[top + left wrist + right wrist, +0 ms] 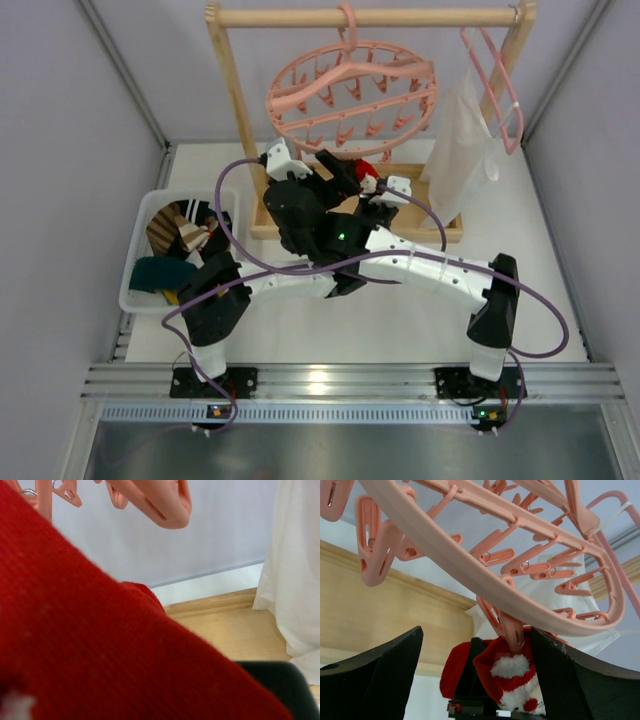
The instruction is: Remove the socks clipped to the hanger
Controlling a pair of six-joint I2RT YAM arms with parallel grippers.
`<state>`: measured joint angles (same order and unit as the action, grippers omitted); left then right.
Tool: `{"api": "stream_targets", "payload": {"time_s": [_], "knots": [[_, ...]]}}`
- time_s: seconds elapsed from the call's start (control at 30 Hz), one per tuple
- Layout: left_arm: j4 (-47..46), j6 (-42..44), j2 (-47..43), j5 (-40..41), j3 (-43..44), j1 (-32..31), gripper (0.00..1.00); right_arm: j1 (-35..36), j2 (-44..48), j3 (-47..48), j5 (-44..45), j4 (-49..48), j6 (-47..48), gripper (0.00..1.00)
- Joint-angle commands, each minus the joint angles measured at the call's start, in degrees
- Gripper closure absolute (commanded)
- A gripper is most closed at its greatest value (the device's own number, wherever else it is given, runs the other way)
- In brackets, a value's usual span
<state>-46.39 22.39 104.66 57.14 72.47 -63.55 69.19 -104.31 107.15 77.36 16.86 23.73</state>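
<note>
My left jaws clench the red sock (482, 667), which the clip (512, 632) pins; my right jaws gape, released. Tugging before the clip opens could yank the hanger (290, 98) off its rail (400, 17).

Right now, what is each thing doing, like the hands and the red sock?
left hand, shut on the red sock
right hand, open, a finger either side of the clip
red sock, clipped to the hanger
clip, closed on the red sock
hanger, hooked on the wooden rack, tilted
basket, holding a striped sock and a teal sock
</note>
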Motion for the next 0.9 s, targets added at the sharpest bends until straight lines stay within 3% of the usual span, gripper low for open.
{"api": "stream_targets", "payload": {"time_s": [0.0,0.23,0.53,0.67,0.8,0.83,0.87], "knots": [[-3.88,-1.12,-1.39,-1.68,-1.45,-0.26,1.0,-1.07,2.53,-2.9,2.7,-14.47,9.99,0.18],[-3.79,-3.49,-3.85,-4.15,-4.7,-0.35,1.0,-4.15,2.36,-2.3,2.36,-20.1,15.73,0.24],[-3.79,-4.55,-4.64,-4.67,-6.11,-0.35,1.0,-6.43,0.78,-0.63,1.74,-23.63,21.01,0.43],[-3.79,-4.55,-4.73,-4.68,-6.11,-0.35,1.0,-6.7,0.25,0.07,1.3,-23.72,21.62,0.67],[-3.71,-4.64,-4.21,-4.94,-6.02,-0.35,1.0,-6.61,-0.1,0.42,1.12,-23.46,21.54,0.75],[-3.71,-4.81,-4.12,-4.94,-6.11,-0.35,1.0,-6.61,-0.01,0.42,0.86,-21.98,20.75,0.82],[-3.71,-4.99,-3.94,-5.02,-6.2,-0.35,1.0,-6.61,0.33,0.6,0.6,-20.83,18.4,0.97]]}}
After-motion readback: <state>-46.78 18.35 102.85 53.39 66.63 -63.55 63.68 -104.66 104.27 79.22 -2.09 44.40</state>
